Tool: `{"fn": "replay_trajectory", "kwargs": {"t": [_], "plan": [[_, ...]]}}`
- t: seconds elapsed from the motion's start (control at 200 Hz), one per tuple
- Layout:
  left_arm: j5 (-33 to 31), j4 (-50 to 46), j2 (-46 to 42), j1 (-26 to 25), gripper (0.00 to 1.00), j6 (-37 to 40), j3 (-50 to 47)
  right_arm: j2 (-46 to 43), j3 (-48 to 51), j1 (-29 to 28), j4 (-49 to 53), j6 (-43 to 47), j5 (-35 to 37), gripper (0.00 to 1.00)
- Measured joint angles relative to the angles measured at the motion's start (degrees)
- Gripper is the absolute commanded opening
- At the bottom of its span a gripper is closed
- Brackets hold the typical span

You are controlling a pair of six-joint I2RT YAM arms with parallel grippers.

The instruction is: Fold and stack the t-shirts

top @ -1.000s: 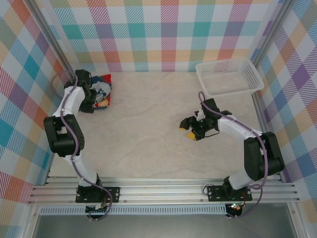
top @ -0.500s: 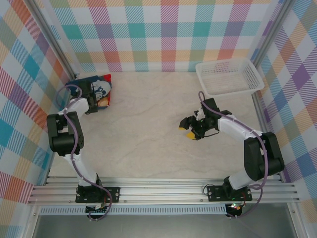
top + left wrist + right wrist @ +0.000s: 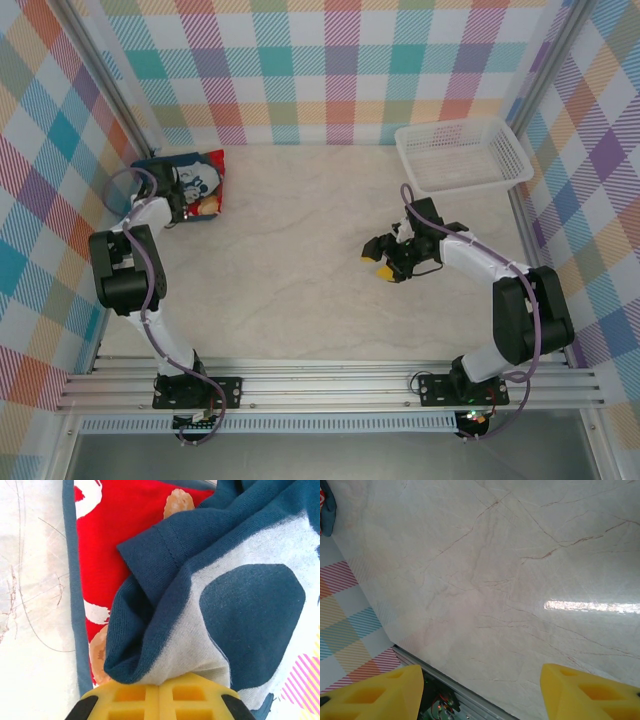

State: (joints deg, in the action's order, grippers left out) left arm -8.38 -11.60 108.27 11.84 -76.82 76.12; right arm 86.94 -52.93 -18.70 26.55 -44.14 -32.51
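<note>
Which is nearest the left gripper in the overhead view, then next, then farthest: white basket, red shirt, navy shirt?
1. The navy shirt, pinched in the left gripper, back-left corner.
2. The red shirt, lying under the navy one.
3. The white basket, far across in the back-right corner.

Open tabletop [image 3: 290, 250] mid-table; basket [image 3: 462, 157] and shirts [image 3: 205, 182] crowd far corners.

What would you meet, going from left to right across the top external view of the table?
Navy t-shirt lying on the red t-shirt → right hand → white mesh basket.
</note>
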Motion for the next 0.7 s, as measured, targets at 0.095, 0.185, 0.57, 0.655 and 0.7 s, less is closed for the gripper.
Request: {"fn": "replay_trajectory", "kwargs": {"t": [0.095, 0.185, 0.57, 0.655, 0.7], "plan": [[2.1, -5.4, 0.0, 0.8, 0.00, 3.6, 2.9, 0.1, 0.0, 0.0, 0.0, 0.0, -0.2, 0.63], [4.6, -11.1, 0.8, 2.5, 0.00, 8.0, 7.0, 0.4, 0.0, 0.0, 0.0, 0.0, -0.3, 0.63], [8.1, -27.5, 10.5, 7.4, 0.33, 22.0, 21.4, 0.7, 0.0, 0.0, -0.2, 0.0, -1.0, 0.63], [8.3, -30.2, 11.8, 6.8, 0.42, 24.0, 22.8, 0.7, 0.0, 0.0, -0.2, 0.0, -1.0, 0.63], [6.9, -32.4, 11.8, 6.3, 0.44, 24.6, 24.0, 0.7, 0.0, 0.0, -0.2, 0.0, -1.0, 0.63]]}}
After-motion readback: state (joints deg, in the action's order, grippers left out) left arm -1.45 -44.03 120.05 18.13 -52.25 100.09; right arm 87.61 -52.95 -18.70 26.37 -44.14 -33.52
